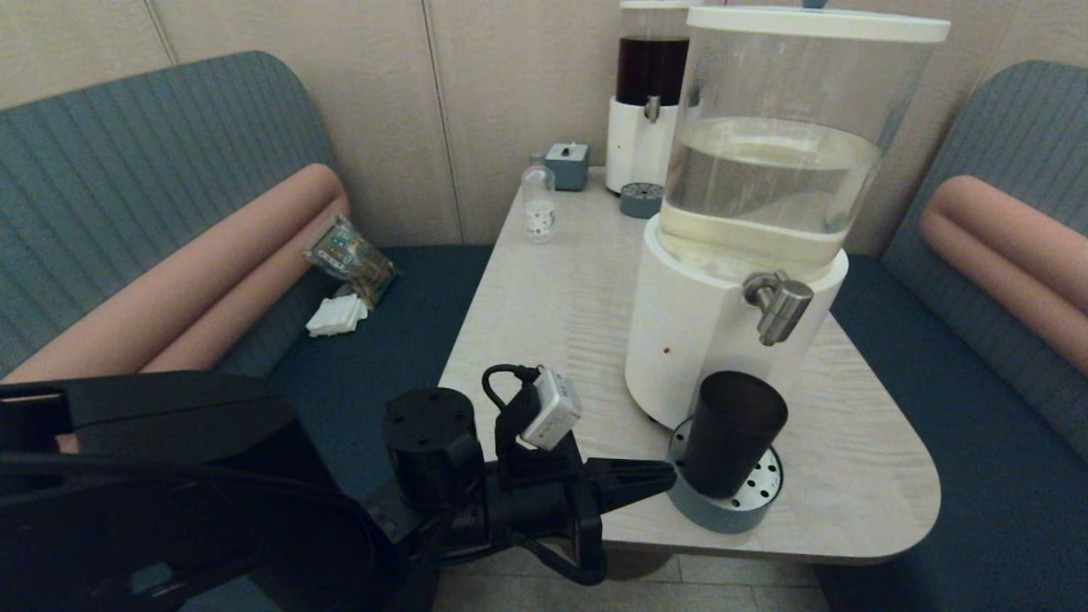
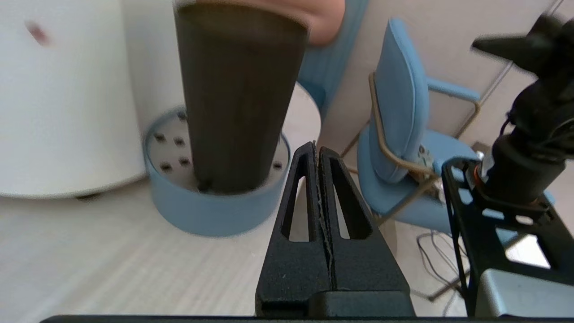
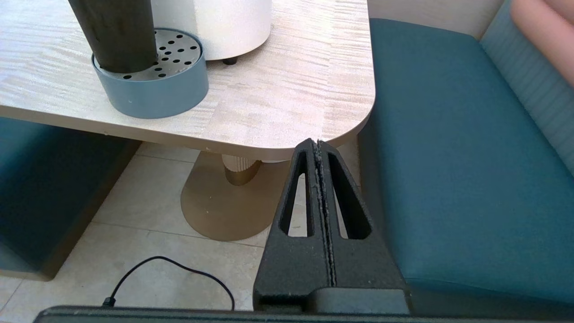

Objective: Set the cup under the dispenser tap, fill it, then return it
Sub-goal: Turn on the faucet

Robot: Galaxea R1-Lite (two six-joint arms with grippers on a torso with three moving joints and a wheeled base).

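The black cup [image 1: 731, 432] stands upright on the blue perforated drip tray [image 1: 731, 510], below the brushed-steel dispenser tap [image 1: 778, 306] of the large white-based dispenser [image 1: 714, 340]. In the left wrist view the cup [image 2: 237, 98] and the tray [image 2: 210, 215] sit just ahead of my left gripper [image 2: 317, 146], which is shut and empty. In the head view the left gripper [image 1: 667, 478] is moving beside the tray, a little apart from the cup. My right gripper [image 3: 317, 143] is shut and empty, low off the table's near corner, with the cup [image 3: 116, 36] farther off.
A smaller dark-liquid dispenser [image 1: 650, 102], a clear bottle [image 1: 538, 204] and a small blue box [image 1: 568, 164] stand at the table's [image 1: 552, 314] far end. Teal benches [image 3: 448, 157] flank it. A snack packet [image 1: 348, 255] and white napkins [image 1: 336, 316] lie on the left bench.
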